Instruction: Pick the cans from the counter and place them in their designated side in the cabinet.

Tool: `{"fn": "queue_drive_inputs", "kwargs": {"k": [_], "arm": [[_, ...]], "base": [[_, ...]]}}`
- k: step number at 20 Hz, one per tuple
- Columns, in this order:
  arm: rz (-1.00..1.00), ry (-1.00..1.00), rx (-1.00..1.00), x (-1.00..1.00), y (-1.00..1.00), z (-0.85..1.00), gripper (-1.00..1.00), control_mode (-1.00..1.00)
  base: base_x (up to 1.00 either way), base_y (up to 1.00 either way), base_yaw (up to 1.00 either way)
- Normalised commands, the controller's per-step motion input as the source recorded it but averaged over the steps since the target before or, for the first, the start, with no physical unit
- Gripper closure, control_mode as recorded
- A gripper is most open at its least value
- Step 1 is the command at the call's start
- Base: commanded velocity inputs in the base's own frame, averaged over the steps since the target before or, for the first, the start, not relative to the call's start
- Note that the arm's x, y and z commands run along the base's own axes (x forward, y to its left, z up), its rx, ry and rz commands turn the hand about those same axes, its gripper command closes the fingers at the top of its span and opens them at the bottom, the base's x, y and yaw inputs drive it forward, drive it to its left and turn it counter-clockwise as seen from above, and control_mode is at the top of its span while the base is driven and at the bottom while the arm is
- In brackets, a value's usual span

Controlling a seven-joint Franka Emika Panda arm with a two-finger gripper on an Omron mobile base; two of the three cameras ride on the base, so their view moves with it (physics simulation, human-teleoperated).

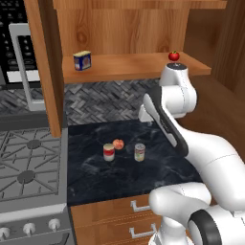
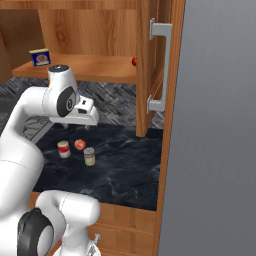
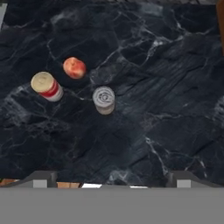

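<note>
Two cans stand upright on the black marbled counter [image 1: 158, 167] [image 3: 166, 87]. One has a red-and-white label [image 1: 109, 152] [image 2: 63, 149] [image 3: 47, 86]. The other has a greenish-yellow label [image 1: 139, 152] [image 2: 89, 156] [image 3: 104, 99] and stands just right of it. My gripper [image 3: 112, 178] hangs high above them, pointing down, open wide with nothing between its fingers. The greenish can lies nearest the centre of the hand view. Above the counter is the open wooden cabinet, with its long shelf [image 1: 129, 67] [image 2: 95, 70].
A small red-orange fruit [image 1: 118, 144] [image 2: 80, 144] [image 3: 74, 68] sits between and behind the cans. On the shelf are a blue-and-yellow tin [image 1: 82, 61] [image 2: 39, 57] at the left and a red tomato [image 1: 173, 56] at the right. The gas stove [image 1: 28, 167] borders the counter's left. An open cabinet door [image 2: 155, 65] stands right.
</note>
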Motion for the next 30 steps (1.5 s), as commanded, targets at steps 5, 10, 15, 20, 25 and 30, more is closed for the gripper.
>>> {"fn": "queue_drive_inputs", "kwargs": {"k": [5, 10, 15, 20, 25, 30], "arm": [[0.00, 0.00, 0.04, 0.01, 0.11, -0.27, -1.00, -1.00], [0.01, 0.00, 0.04, 0.03, 0.05, -0.25, -1.00, -1.00], [0.04, 0.01, 0.02, 0.17, 0.06, -0.17, -1.00, -1.00], [0.04, 0.00, -0.01, 0.06, 0.01, -0.14, -1.00, -1.00], [0.00, 0.00, -0.05, 0.00, 0.00, -0.09, -1.00, -1.00], [0.02, 0.00, -0.03, 0.04, 0.00, -0.12, -1.00, -1.00]], "base": [[0.00, 0.00, 0.00], [0.00, 0.00, 0.00], [0.00, 0.00, 0.00], [0.00, 0.00, 0.00], [0.00, 0.00, 0.00], [0.00, 0.00, 0.00]]}}
